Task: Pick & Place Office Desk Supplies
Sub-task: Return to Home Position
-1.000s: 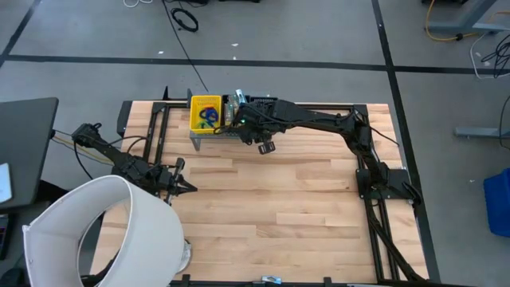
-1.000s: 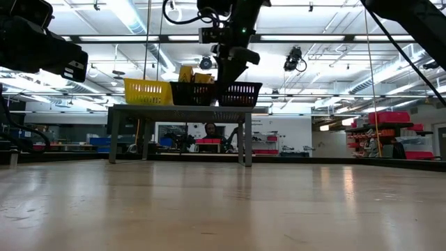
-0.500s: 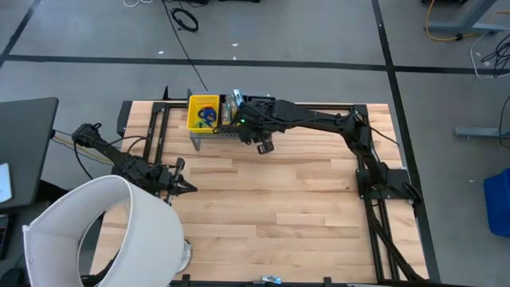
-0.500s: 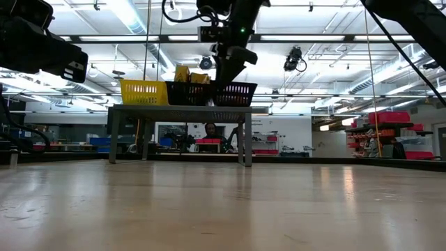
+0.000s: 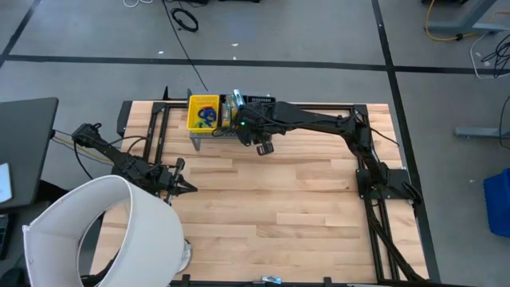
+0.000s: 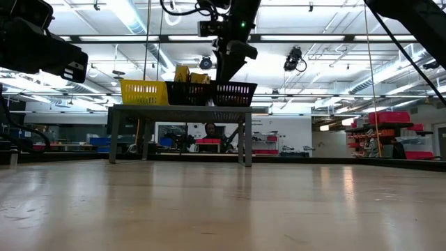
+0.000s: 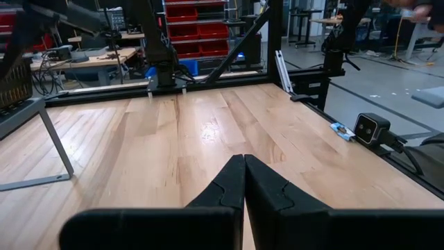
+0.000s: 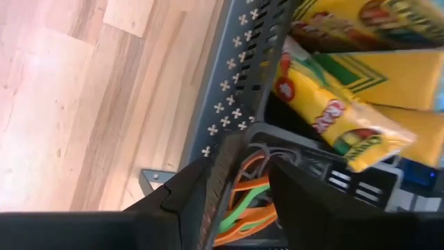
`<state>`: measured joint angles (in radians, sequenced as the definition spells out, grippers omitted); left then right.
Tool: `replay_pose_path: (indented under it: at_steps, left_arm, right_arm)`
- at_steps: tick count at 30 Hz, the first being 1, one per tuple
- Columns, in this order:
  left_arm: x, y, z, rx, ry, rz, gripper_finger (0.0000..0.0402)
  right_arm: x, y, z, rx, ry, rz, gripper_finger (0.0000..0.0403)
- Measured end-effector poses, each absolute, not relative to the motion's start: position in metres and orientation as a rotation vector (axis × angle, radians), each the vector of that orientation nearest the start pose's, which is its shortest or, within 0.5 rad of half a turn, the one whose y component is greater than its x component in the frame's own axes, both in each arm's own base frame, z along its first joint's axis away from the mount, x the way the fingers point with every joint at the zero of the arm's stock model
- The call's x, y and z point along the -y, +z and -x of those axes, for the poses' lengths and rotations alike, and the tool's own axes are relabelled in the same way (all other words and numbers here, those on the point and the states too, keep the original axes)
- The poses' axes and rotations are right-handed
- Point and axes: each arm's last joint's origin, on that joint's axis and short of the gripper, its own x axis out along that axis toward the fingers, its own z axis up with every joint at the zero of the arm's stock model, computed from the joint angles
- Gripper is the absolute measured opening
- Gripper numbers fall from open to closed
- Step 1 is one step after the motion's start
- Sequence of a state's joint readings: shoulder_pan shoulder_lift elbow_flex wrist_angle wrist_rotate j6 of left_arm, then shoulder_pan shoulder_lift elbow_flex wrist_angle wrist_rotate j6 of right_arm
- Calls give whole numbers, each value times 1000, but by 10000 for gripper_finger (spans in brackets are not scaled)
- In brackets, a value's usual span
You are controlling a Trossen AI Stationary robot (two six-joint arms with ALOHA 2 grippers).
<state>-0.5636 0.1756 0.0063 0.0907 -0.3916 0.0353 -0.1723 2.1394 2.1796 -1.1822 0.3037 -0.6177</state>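
Observation:
On a grey raised shelf [image 6: 180, 108] at the table's far edge stand a yellow basket [image 5: 195, 104] with blue loops [image 5: 207, 115] and two dark mesh baskets [image 6: 233, 93]. One dark basket holds yellow-and-green crayon boxes [image 8: 347, 104] and the other orange and green loops [image 8: 239, 208]. My right gripper [image 8: 239, 167] is open and slants down over the dark basket of loops, its fingers astride the basket's wall [image 8: 239, 76]. My left gripper [image 5: 190, 188] waits shut and level over the table's left part, holding nothing. My right gripper has one finger [image 8: 187, 198] outside that dark basket's perforated wall [image 8: 222, 156] and the other [image 8: 305, 201] inside, over the loops. It comes slanting down from the table's right. A gap shows between the wall and the inner finger. Whether the outer finger touches the wall, I cannot tell.
A big white cylinder [image 5: 119, 231] lies at the near left corner, close to my left arm. Dark rails run along the table's left and right sides. A small camera [image 7: 368, 128] sits at the near edge. Bare wood [image 5: 271, 199] fills the middle.
All three baskets have slid a little toward the table's left along the shelf, and my right gripper has gone with them. The shelf itself has stayed put. In the last half second the baskets have kept still.

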Motion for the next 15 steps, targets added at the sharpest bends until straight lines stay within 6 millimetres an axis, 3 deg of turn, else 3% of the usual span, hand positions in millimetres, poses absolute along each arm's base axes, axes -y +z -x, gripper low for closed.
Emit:
replay_pose_path:
  at_steps: [7,15]
  left_arm:
    - [47,160,-95,-66,-173,-73,8]
    - [47,160,-95,-65,-179,-72,8]
  right_arm:
    - [71,338,-436,-1167,-94,630,165]
    - [49,384,-428,-921,-173,476,165]
